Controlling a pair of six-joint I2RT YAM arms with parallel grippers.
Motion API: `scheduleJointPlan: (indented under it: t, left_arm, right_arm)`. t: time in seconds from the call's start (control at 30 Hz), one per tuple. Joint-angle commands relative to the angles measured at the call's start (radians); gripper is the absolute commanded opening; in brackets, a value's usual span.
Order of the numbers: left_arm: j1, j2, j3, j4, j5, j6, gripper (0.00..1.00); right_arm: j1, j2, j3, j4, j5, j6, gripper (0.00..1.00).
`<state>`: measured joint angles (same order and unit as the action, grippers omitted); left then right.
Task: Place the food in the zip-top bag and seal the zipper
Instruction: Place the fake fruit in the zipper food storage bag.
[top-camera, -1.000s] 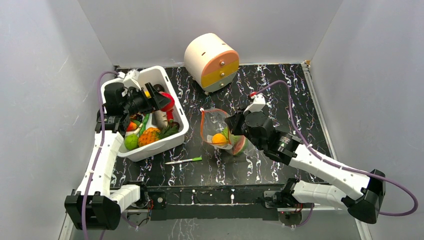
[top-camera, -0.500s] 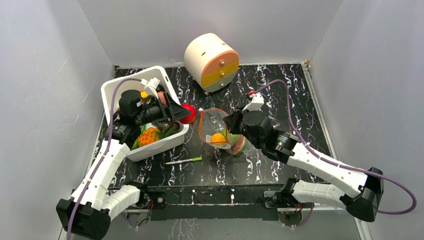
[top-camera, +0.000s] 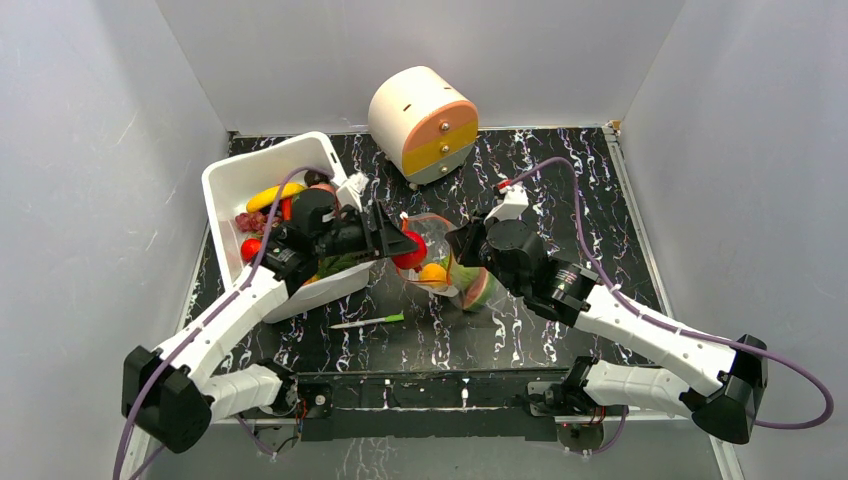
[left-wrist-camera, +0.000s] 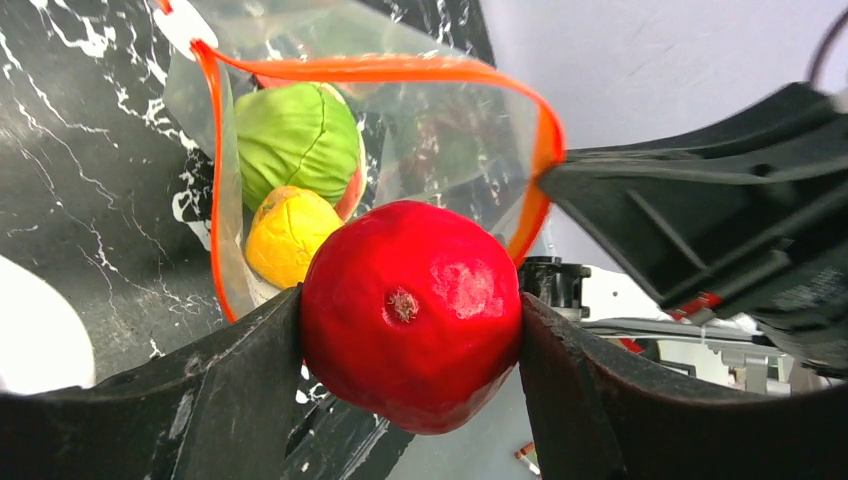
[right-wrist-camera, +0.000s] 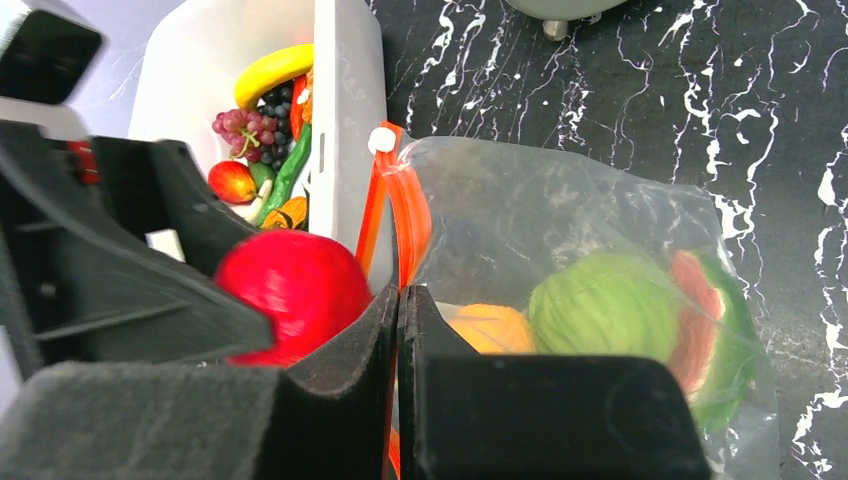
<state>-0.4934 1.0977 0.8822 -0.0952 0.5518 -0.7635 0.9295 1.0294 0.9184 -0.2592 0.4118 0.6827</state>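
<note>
Hanging right at the open mouth of the bag (left-wrist-camera: 400, 150), the red fruit (left-wrist-camera: 410, 315) has come all the way over from the white bin (top-camera: 235, 185) within the last second. Half a second ago it was only just past the bin's rim, partway to the bag. The left fingers (left-wrist-camera: 220, 400) are spread about as wide as the fruit and clamp it on both sides. On the side of the bag away from the bin, the right fingers (right-wrist-camera: 330, 400) are pressed fully together on the bag's orange zipper strip (left-wrist-camera: 400, 68), holding the mouth up and open. That grip looks unchanged. Inside the bag already lie a green piece (left-wrist-camera: 295, 135) and an orange one (left-wrist-camera: 285, 235). The fruit looks lined up for release into the bag. More food waits in the bin, so sealing seems some way off.

The bag rests near the middle of a black, white-veined tabletop (top-camera: 570, 190). A thin green-and-white stick (top-camera: 368, 321) lies just in front of the bag, and a round cream cabinet (top-camera: 425, 122) stands behind it. Plain grey walls close in the tabletop.
</note>
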Motion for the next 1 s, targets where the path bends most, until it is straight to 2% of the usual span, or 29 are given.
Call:
scheduleJointPlan:
  t: [0.0, 0.2, 0.33, 0.5, 0.6, 0.7, 0.77, 0.83, 0.97]
  left_arm:
    - [-0.055, 0.046, -0.012, 0.038, -0.06, -0.003, 0.49]
    - [-0.085, 0.099, -0.009, 0.052, -0.114, -0.007, 0.67]
    - [-0.094, 0.133, 0.054, -0.016, -0.147, 0.021, 0.79]
    - [-0.097, 0.058, 0.092, -0.113, -0.254, 0.056, 0.91]
    - [-0.097, 0.047, 0.161, -0.25, -0.331, 0.136, 0.86]
    - [-0.096, -0.006, 0.202, -0.389, -0.439, 0.22, 0.78]
    - [-0.097, -0.024, 0.217, -0.458, -0.471, 0.25, 0.68]
    - [-0.098, -0.038, 0.214, -0.5, -0.451, 0.262, 0.57]
    - [-0.096, -0.053, 0.166, -0.503, -0.339, 0.231, 0.53]
  right_arm:
    - [0.003, -0.005, 0.067, 0.079, -0.013, -0.003, 0.0]
    - [0.003, -0.014, 0.044, 0.117, -0.066, 0.011, 0.0]
    - [0.003, -0.018, 0.062, 0.093, -0.07, 0.005, 0.0]
    - [0.003, -0.081, 0.009, 0.099, -0.051, 0.026, 0.0]
    - [0.003, -0.09, 0.013, 0.104, -0.025, 0.025, 0.0]
    - [0.003, -0.08, 0.036, 0.112, -0.004, 0.01, 0.0]
    - [0.003, -0.085, 0.037, 0.112, 0.009, 0.007, 0.0]
    - [0.003, -0.102, 0.029, 0.11, 0.024, 0.012, 0.0]
    - [0.003, -0.119, 0.028, 0.102, 0.034, 0.022, 0.0]
